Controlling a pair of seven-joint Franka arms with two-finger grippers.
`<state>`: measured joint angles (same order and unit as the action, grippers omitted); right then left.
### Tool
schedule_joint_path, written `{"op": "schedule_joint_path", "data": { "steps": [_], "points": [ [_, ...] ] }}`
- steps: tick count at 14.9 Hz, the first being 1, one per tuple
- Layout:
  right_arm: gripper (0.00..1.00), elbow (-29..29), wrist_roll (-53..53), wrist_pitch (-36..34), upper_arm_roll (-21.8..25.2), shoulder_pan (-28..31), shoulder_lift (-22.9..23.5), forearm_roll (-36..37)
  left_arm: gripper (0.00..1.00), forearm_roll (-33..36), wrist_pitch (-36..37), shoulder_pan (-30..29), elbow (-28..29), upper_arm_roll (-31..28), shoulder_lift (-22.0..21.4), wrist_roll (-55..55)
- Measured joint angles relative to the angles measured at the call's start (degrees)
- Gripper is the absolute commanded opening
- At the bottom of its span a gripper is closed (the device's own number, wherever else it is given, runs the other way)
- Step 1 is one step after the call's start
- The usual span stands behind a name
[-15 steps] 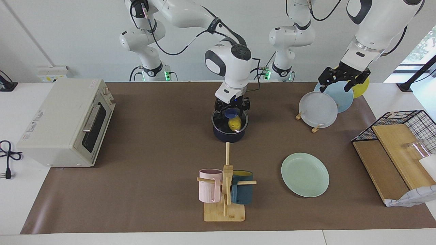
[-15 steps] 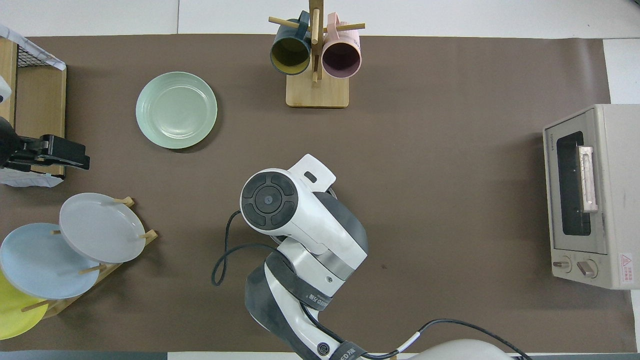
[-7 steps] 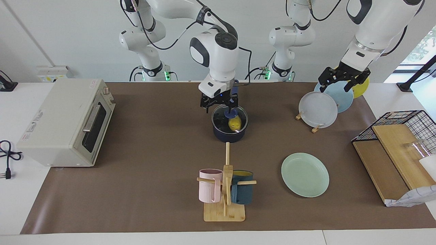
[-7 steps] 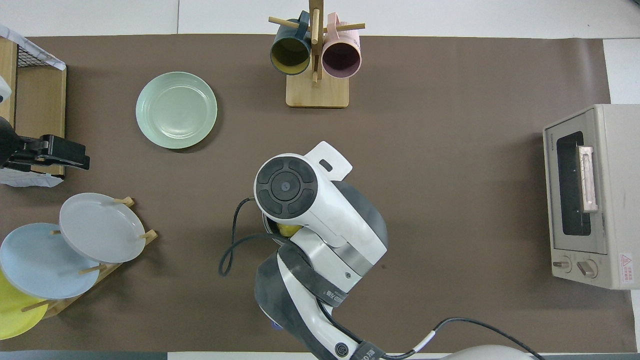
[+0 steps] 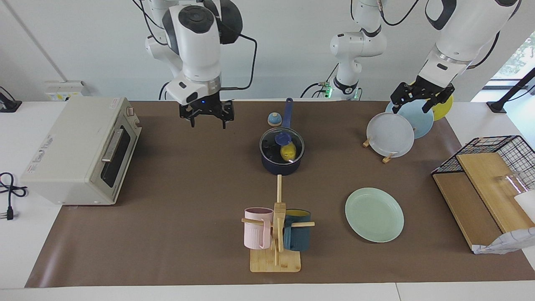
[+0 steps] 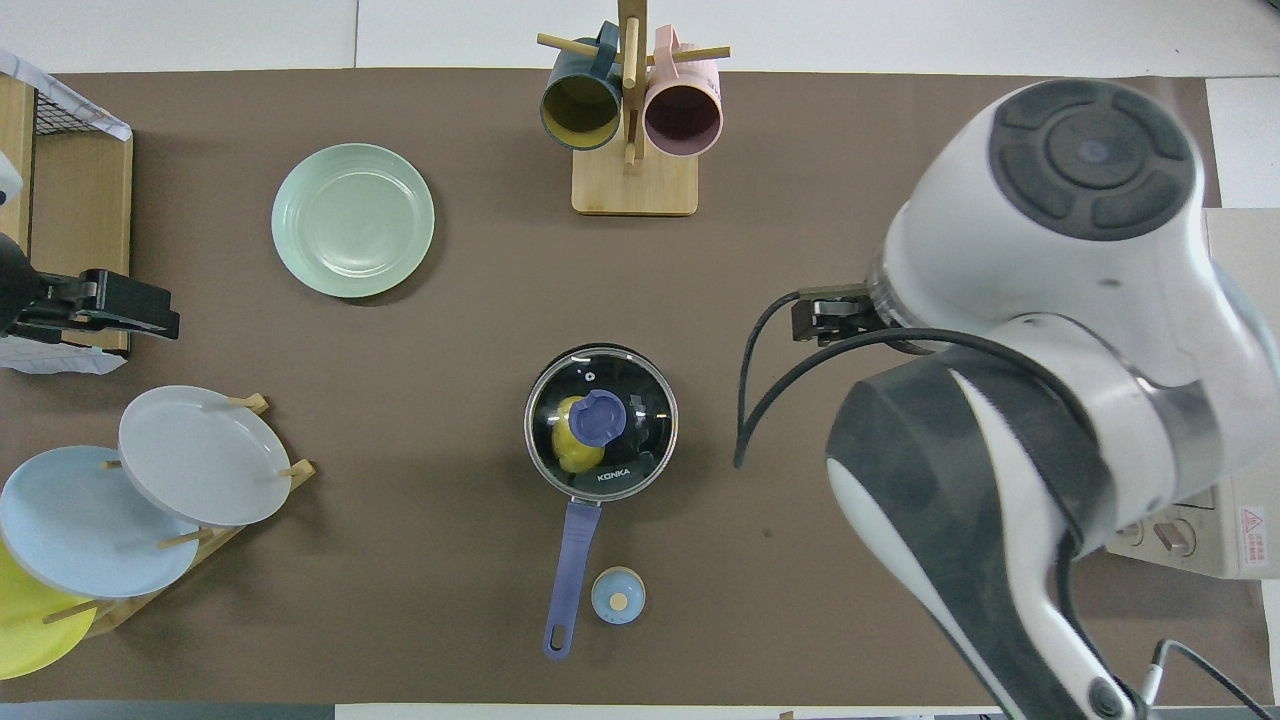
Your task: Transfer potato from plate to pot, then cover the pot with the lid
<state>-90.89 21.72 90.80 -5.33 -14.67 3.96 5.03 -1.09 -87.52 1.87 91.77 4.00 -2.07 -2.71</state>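
Lid on pot, potato inside, bench centre. Plate bare. Right tool wide, empty, raised near oven. Left tool wide, over plate rack.

One pot, one lid, one potato, one green plate, three racked plates, two mugs, one toaster oven, one small knob.

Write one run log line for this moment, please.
potato: in pot | lid: on pot | plate: bare | right gripper: open, raised beside toaster oven | left gripper: open, over plate rack
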Motion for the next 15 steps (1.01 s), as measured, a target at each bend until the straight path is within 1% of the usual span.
{"op": "schedule_joint_path", "data": {
  "steps": [3, 5, 7, 9, 13, 15],
  "points": [
    [1.0, 0.08, -3.71, -2.82, 0.08, 4.5, -3.82, -0.1, 1.0, 0.0, 0.0, 0.0, 0.0, 0.0, 0.0, 0.0],
    [1.0, -0.06, -5.42, -3.93, 0.22, 6.72, -4.98, -0.37, 1.0, 0.0, 0.0, 0.0, 0.0, 0.0, 0.0, 0.0],
    [1.0, -0.47, -8.23, -4.82, 0.91, 7.38, -5.88, -0.43, 1.0, 0.0, 0.0, 0.0, 0.0, 0.0, 0.0, 0.0],
    [1.0, -0.97, -9.79, -5.12, 1.74, 7.49, -6.25, -0.44, 1.0, 0.0, 0.0, 0.0, 0.0, 0.0, 0.0, 0.0],
    [1.0, -1.49, -11.62, -5.47, 4.88, 7.93, -5.62, -1.52, 1.0, 0.0, 0.0, 0.0, 0.0, 0.0, 0.0, 0.0],
    [1.0, -1.04, -12.46, -6.68, 5.1, 8.17, -4.81, -1.6, 1.0, 0.0, 0.0, 0.0, 0.0, 0.0, 0.0, 0.0]
  ]
}}
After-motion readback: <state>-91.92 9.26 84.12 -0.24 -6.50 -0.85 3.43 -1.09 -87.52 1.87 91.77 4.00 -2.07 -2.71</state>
